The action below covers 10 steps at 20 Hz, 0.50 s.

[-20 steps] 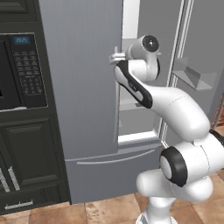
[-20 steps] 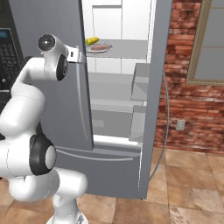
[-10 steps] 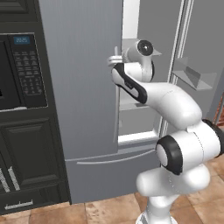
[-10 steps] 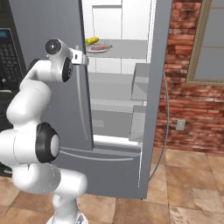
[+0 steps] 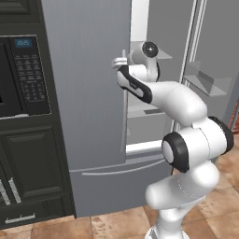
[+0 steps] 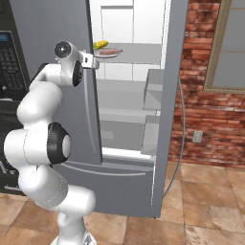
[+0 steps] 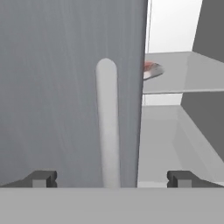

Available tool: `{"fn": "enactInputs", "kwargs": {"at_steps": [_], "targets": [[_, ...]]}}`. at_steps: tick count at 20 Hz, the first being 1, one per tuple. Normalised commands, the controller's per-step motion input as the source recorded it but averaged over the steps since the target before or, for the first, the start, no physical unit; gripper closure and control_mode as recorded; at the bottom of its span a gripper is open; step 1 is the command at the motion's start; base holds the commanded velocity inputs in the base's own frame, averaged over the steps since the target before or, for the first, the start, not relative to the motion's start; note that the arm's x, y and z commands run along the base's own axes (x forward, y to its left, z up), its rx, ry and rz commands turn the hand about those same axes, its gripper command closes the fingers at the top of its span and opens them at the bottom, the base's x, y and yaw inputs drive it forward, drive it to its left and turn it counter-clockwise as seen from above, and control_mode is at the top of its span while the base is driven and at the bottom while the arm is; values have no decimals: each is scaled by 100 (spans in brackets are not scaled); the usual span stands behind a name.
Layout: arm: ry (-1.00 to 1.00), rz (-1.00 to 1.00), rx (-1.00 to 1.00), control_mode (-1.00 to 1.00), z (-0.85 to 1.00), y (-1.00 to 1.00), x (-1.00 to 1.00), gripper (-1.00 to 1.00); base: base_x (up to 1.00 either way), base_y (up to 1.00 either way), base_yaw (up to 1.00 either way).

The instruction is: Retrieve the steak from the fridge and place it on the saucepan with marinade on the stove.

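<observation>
Fridge [image 6: 129,158] door ajar, white interior, brick wall [image 6: 201,119], tiled floor [image 6: 201,210], end effector [image 7: 111,178] spread wide.

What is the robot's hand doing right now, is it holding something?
Gripper: open, fingers spread wide either side of the fridge door handle, holding nothing.

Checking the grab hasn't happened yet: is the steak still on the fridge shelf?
Yes, the steak lies on a plate on the upper fridge shelf.
</observation>
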Motion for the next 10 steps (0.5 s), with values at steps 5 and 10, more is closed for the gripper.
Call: {"fn": "enactInputs", "kwargs": {"at_steps": [5, 10], "targets": [[0, 0, 0, -100, 0, 8, 29, -100, 0, 0, 0], [0, 0, 0, -100, 0, 3, 24, -100, 0, 0, 0]]}}
